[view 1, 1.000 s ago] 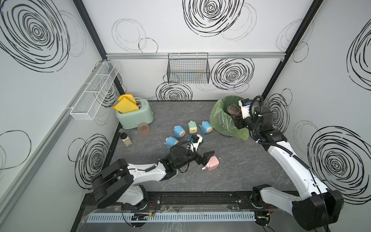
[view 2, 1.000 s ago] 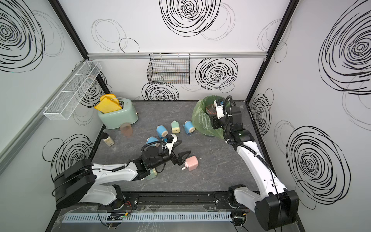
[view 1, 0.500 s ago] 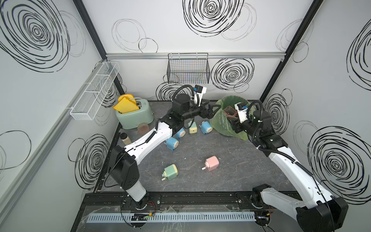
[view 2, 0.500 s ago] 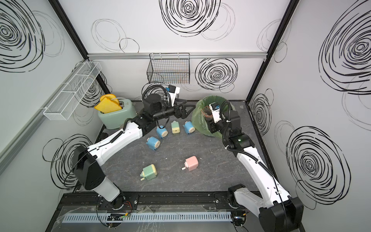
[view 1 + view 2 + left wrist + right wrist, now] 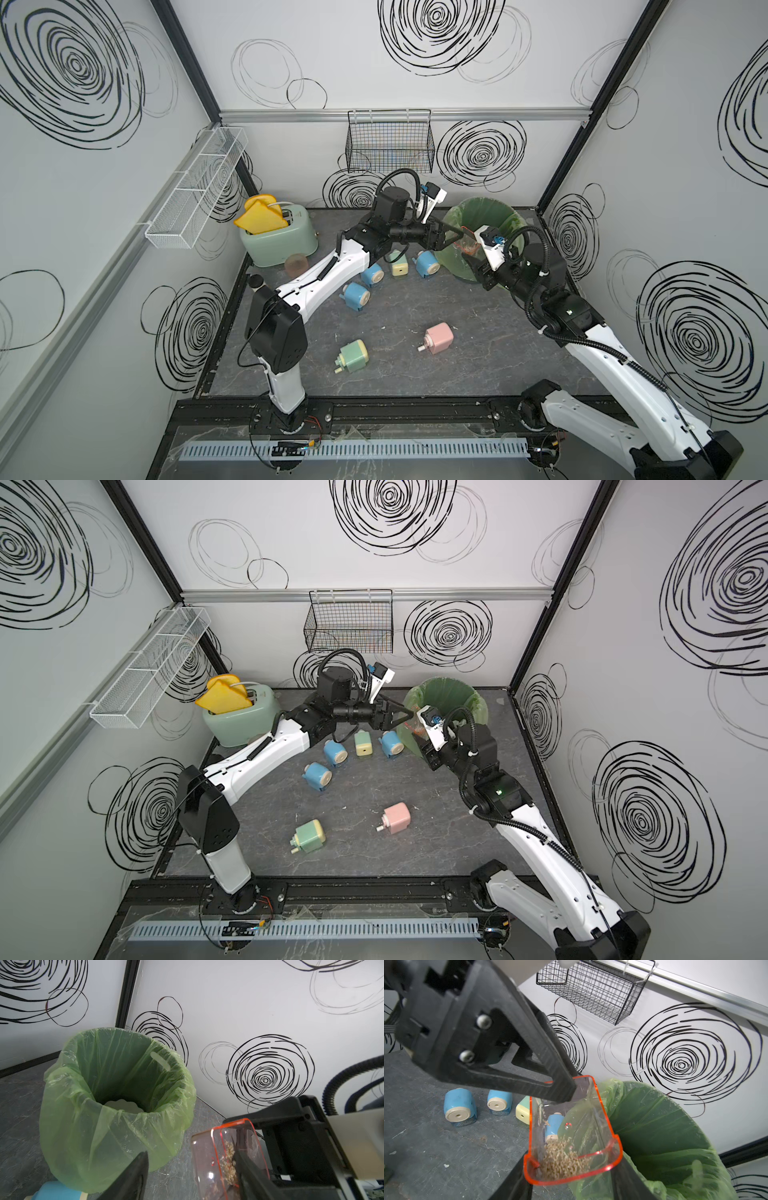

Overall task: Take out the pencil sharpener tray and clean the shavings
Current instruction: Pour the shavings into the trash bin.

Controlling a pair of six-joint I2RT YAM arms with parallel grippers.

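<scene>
A clear plastic pencil sharpener tray (image 5: 571,1118) with bright orange edges hangs tilted just beside the rim of a bin (image 5: 664,1126) lined with crinkled green film. Pale curled shavings (image 5: 562,1161) are heaped in the tray's rounded end. The right gripper (image 5: 571,1169) is clamped on the tray's sides. The left gripper (image 5: 190,1152), black jaws apart, has one finger against the tray's far end. On the mottled grey tabletop (image 5: 415,299) near the bin lie rounded blue sharpeners (image 5: 427,262) and a yellow sharpener (image 5: 399,264), while a pink sharpener (image 5: 438,337) and a green sharpener (image 5: 353,355) lie well apart from it
</scene>
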